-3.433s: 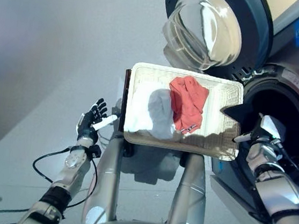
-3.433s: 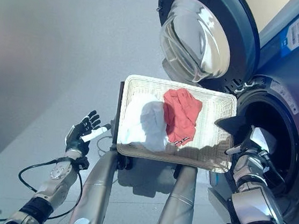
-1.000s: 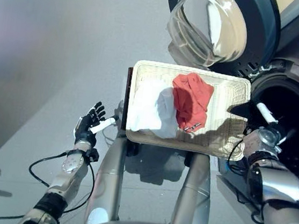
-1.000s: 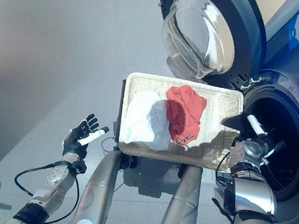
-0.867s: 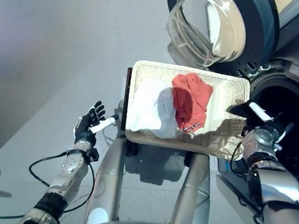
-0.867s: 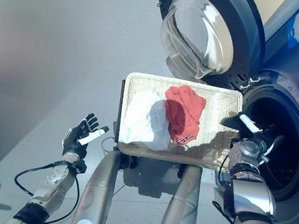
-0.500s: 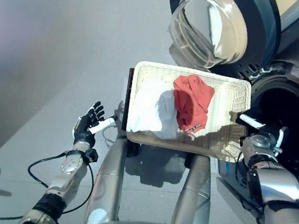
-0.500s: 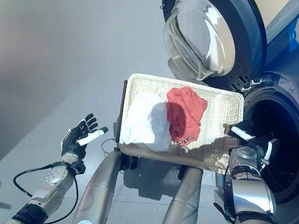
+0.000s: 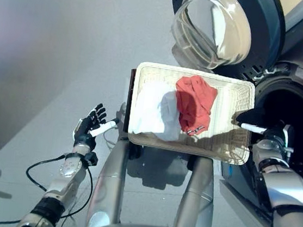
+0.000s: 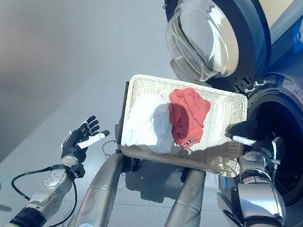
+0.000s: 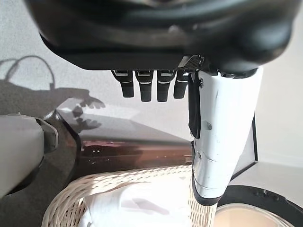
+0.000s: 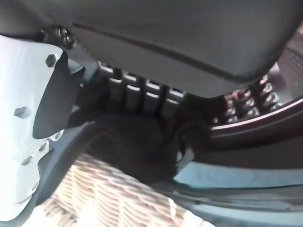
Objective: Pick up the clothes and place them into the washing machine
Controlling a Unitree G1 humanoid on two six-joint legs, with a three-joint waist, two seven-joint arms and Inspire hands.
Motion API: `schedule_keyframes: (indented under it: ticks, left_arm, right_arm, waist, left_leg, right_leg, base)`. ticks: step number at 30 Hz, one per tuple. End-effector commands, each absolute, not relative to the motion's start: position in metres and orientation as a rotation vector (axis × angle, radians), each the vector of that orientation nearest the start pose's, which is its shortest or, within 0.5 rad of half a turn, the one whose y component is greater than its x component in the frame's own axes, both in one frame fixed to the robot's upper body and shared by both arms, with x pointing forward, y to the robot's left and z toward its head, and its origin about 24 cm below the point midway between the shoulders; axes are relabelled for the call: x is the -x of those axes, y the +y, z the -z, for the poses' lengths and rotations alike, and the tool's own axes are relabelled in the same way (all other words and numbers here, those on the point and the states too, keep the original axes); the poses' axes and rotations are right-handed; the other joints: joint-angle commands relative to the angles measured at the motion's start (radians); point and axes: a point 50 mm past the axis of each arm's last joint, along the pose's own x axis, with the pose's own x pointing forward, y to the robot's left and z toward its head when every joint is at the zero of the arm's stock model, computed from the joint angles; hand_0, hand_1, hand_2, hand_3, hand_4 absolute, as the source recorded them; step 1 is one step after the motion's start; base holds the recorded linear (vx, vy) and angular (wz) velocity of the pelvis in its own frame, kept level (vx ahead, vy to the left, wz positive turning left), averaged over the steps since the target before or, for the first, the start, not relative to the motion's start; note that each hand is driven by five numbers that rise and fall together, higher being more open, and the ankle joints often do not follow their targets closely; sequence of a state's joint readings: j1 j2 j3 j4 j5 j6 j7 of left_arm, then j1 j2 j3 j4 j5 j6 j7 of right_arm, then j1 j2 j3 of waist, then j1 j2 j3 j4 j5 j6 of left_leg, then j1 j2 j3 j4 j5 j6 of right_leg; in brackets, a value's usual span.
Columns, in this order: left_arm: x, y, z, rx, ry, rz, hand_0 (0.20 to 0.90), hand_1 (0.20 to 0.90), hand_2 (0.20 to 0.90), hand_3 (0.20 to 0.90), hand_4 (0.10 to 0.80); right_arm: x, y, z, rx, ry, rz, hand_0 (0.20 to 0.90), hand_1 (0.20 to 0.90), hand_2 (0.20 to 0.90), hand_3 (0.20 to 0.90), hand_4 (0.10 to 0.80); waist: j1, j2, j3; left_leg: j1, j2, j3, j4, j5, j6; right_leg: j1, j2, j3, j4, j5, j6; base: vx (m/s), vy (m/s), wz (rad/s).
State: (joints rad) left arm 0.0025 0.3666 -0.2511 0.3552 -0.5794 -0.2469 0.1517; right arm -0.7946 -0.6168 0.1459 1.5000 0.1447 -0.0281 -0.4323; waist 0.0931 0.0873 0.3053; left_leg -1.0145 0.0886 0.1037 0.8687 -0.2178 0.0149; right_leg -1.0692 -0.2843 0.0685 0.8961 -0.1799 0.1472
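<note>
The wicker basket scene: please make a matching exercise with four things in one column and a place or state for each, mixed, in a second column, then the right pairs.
1. red garment
2. white garment
3. washing machine door
4. left hand

a. swung open
b. left part of the wicker basket
c. open, over the floor beside the basket
d. middle of the basket, toward the drum

Pairs: 1-d, 2-b, 3-a, 4-c

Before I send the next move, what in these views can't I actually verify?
- Washing machine drum: both eye views show it only black, so any clothes inside are hidden.
- Right hand: its fingers lie in shadow at the basket edge; grip unreadable, even in the right wrist view.
- White garment: partly covered by the red garment.
</note>
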Motion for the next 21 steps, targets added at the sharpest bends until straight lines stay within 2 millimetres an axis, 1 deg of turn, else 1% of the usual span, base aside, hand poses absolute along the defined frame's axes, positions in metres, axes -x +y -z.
schedule_keyframes:
  ticks: [1,2,3,4,5,8,10,15,21]
  left_arm:
    - [-0.237,0.223,-0.014,0.12,0.02,-0.126,0.9,0.9,0.9,0.9,0.8]
    - [-0.236,0.224,-0.014,0.12,0.018,-0.122,0.9,0.9,0.9,0.9,0.8]
    - [-0.235,0.225,-0.015,0.121,0.017,-0.124,0.9,0.9,0.9,0.9,0.8]
    - [-0.234,0.225,-0.015,0.12,0.016,-0.121,0.9,0.9,0.9,0.9,0.8]
    - [-0.234,0.225,-0.016,0.12,0.014,-0.119,0.9,0.9,0.9,0.9,0.8]
    - [-0.233,0.225,-0.016,0.125,0.015,-0.111,0.9,0.9,0.9,0.9,0.8]
    - [-0.233,0.225,-0.016,0.122,0.017,-0.111,0.9,0.9,0.9,0.9,0.8]
    - [-0.233,0.224,-0.017,0.123,0.017,-0.099,0.9,0.9,0.9,0.9,0.8]
    - [-0.231,0.225,-0.015,0.123,0.024,-0.107,0.9,0.9,0.9,0.9,0.8]
  right_arm:
    - [-0.283,-0.409,-0.076,0.648,0.53,0.934,0.9,0.9,0.9,0.9,0.8]
    - [-0.283,-0.411,-0.078,0.646,0.531,0.939,0.9,0.9,0.9,0.9,0.8]
    - [-0.281,-0.413,-0.079,0.647,0.533,0.944,0.499,0.499,0.499,0.499,0.514]
    - [-0.28,-0.414,-0.08,0.645,0.537,0.948,0.422,0.422,0.422,0.422,0.459]
    - [-0.279,-0.416,-0.08,0.639,0.54,0.953,0.2,0.2,0.2,0.2,0.3]
    - [-0.271,-0.42,-0.076,0.621,0.571,0.973,0.2,0.2,0.2,0.2,0.3]
    - [-0.269,-0.421,-0.074,0.616,0.578,0.979,0.2,0.2,0.2,0.2,0.3]
    - [-0.269,-0.42,-0.072,0.6,0.577,0.976,0.2,0.2,0.2,0.2,0.3]
    - [-0.271,-0.417,-0.07,0.525,0.557,1.002,0.2,0.2,0.2,0.2,0.3]
  waist:
    - [0.017,0.032,-0.03]
    - [0.019,0.037,-0.03]
    - [0.021,0.039,-0.03]
    - [0.023,0.042,-0.03]
    - [0.024,0.045,-0.032]
    - [0.026,0.052,-0.037]
    - [0.026,0.052,-0.039]
    - [0.022,0.051,-0.044]
    - [0.021,0.048,-0.049]
  left_leg:
    - [0.026,0.035,-0.07,-0.001,-0.034,-0.092]
    - [0.023,0.034,-0.068,-0.003,-0.032,-0.092]
    - [0.02,0.032,-0.066,-0.004,-0.031,-0.092]
    - [0.018,0.033,-0.064,-0.005,-0.029,-0.091]
    - [0.016,0.032,-0.063,-0.007,-0.028,-0.091]
    - [0.012,0.031,-0.064,-0.008,-0.025,-0.089]
    - [0.013,0.03,-0.066,-0.01,-0.024,-0.089]
    - [0.01,0.03,-0.067,-0.011,-0.023,-0.089]
    - [0.008,0.031,-0.07,-0.012,-0.022,-0.089]
  right_leg:
    - [-0.01,-0.012,0.01,-0.035,0.022,-0.02]
    - [-0.015,-0.013,0.013,-0.035,0.024,-0.019]
    - [-0.019,-0.014,0.017,-0.036,0.025,-0.019]
    - [-0.022,-0.015,0.017,-0.035,0.024,-0.019]
    - [-0.026,-0.015,0.02,-0.035,0.023,-0.019]
    - [-0.033,-0.016,0.02,-0.031,0.019,-0.02]
    - [-0.032,-0.017,0.02,-0.031,0.019,-0.02]
    - [-0.034,-0.018,0.016,-0.031,0.018,-0.021]
    - [-0.037,-0.016,0.014,-0.029,0.019,-0.022]
  base:
    - [-0.024,0.004,0.06]
    - [-0.023,0.009,0.08]
    - [-0.014,0.007,0.07]
    - [-0.005,0.006,0.04]
    - [0.0,0.0,0.0]
    - [0.0,0.0,0.0]
    - [0.006,-0.005,0.02]
    - [0.0,0.0,0.0]
    - [0.0,0.0,0.0]
